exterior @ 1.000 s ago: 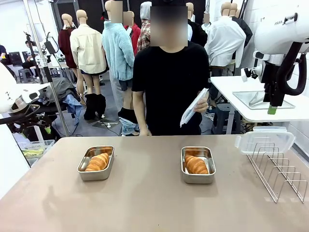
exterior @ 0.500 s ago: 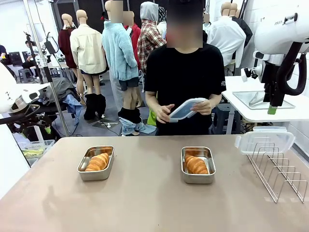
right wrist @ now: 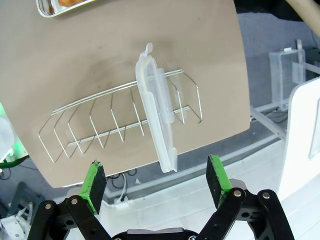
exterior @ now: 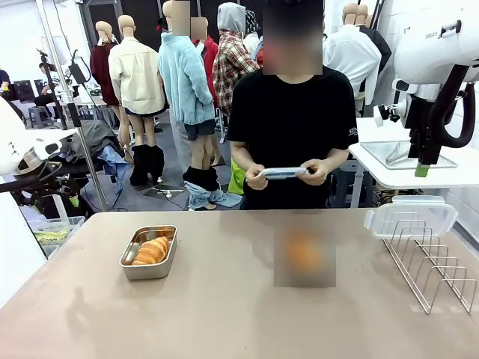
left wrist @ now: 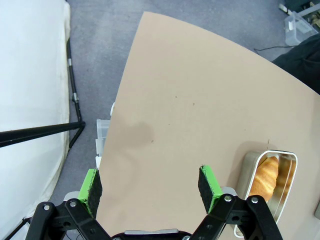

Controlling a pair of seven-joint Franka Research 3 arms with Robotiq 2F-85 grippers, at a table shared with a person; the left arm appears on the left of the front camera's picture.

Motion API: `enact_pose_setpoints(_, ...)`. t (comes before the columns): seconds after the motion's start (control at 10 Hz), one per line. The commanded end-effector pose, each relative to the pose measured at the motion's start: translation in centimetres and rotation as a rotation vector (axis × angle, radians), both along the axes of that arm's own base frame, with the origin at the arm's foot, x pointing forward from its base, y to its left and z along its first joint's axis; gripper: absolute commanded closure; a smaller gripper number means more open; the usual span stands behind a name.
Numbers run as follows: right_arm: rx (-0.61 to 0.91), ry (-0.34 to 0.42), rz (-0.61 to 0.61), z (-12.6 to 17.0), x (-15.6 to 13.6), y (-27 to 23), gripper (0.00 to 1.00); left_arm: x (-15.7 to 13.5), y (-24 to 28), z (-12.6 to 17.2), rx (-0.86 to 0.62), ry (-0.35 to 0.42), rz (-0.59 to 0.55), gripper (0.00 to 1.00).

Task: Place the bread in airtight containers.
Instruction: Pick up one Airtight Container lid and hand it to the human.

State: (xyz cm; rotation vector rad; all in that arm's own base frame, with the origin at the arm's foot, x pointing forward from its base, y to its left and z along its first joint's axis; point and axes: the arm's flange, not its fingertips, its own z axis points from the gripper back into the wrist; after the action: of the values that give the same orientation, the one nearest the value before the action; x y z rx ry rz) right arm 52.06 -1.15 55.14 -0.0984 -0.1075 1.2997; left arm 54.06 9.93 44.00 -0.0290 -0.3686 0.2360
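One steel container (exterior: 129, 268) sits left of centre on the table with a golden croissant (exterior: 152, 250) inside and no lid on it. The left wrist view has that container (left wrist: 292, 165) and its croissant (left wrist: 265, 175) at lower right, off to the side of my open left gripper (left wrist: 150, 182). A second croissant (exterior: 303, 254) is just an orange blur at middle right. Its container's rim (right wrist: 50, 11) is at the top of the right wrist view. My right gripper (right wrist: 157, 180) hangs open high above the rack. The person holds a clear lid (exterior: 283, 173) flat in both hands.
A wire rack (exterior: 430, 262) stands at the table's right side, with another clear lid (exterior: 410, 219) upright in its far slots. The right wrist view looks down on the same rack (right wrist: 115, 125) and lid (right wrist: 156, 122), near the table's edge.
The person has turned the clear lid flat, held in both hands. Neither arm has moved.
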Motion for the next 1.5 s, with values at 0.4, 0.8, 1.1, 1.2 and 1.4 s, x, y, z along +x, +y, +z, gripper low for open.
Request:
enact_pose_setpoints(0.4,-0.013,0.01,-0.014,0.29,-0.06,0.19,0.01,-0.05,0.13,0.18,0.011,-0.004,0.0,0.0)
enact_pose_setpoints(0.8,-0.013,0.01,-0.014,0.29,-0.06,0.19,0.01,-0.05,0.13,0.18,0.011,-0.004,0.0,0.0)
enact_pose_setpoints(1.1,-0.013,0.01,-0.014,0.29,-0.06,0.19,0.01,-0.05,0.13,0.18,0.011,-0.004,0.0,0.0)
enact_pose_setpoints(1.2,-0.013,0.01,-0.014,0.29,-0.06,0.19,0.01,-0.05,0.13,0.18,0.011,-0.004,0.0,0.0)
enact_pose_setpoints(1.4,-0.013,0.01,-0.014,0.29,-0.06,0.19,0.01,-0.05,0.13,0.18,0.011,-0.004,0.0,0.0)
